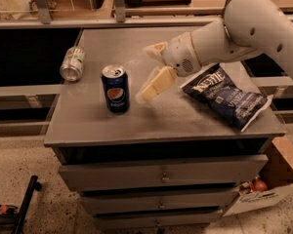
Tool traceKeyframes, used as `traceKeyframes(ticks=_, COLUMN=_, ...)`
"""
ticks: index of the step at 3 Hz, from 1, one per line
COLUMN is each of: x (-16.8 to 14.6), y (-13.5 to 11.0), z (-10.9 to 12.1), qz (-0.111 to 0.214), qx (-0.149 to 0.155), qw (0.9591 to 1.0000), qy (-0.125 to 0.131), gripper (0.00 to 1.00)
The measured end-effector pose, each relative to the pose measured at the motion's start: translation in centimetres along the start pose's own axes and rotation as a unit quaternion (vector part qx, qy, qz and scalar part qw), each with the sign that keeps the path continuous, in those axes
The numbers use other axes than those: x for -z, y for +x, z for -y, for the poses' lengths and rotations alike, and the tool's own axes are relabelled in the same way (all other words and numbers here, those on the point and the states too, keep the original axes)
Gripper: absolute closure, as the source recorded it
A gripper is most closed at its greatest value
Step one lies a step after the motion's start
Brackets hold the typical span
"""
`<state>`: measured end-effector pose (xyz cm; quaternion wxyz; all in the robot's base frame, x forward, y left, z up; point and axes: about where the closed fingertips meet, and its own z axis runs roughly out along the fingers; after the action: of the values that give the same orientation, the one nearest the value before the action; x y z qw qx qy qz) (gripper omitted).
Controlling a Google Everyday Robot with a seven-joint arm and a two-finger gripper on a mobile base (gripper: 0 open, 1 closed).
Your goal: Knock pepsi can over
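The pepsi can (115,89) stands upright on the grey cabinet top (156,118), left of the middle. It is dark blue with a round red, white and blue logo and a silver top. My gripper (145,73) hangs just right of the can, a small gap away and not touching it. Its cream fingers (156,83) are spread apart and hold nothing. The white arm reaches in from the upper right.
A silver-and-green can (72,63) lies on its side at the cabinet's left edge. A dark blue chip bag (227,95) lies on the right side. Drawers sit below the top. A cardboard box (263,191) stands on the floor at the lower right.
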<state>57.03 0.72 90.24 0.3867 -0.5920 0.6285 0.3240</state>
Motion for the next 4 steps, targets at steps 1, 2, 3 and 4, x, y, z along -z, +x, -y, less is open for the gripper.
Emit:
traceKeyframes(ticks=1, x=-1.1, y=-0.5, z=-0.4, qz=0.044, qx=0.013, qw=0.9989, qy=-0.002, gripper=0.0)
traceKeyframes(ticks=2, x=-2.0, y=-0.9, z=-0.8, qz=0.086, qx=0.027, qw=0.9959, qy=0.004, gripper=0.0)
traceKeyframes(ticks=3, x=-4.2, y=-1.6, z=-1.3, qz=0.095, qx=0.045, qw=0.9943, qy=0.015, gripper=0.0)
traceKeyframes(ticks=4, x=-5.5, y=-1.1, z=-1.2, qz=0.096, qx=0.038, qw=0.9946, qy=0.009, gripper=0.0)
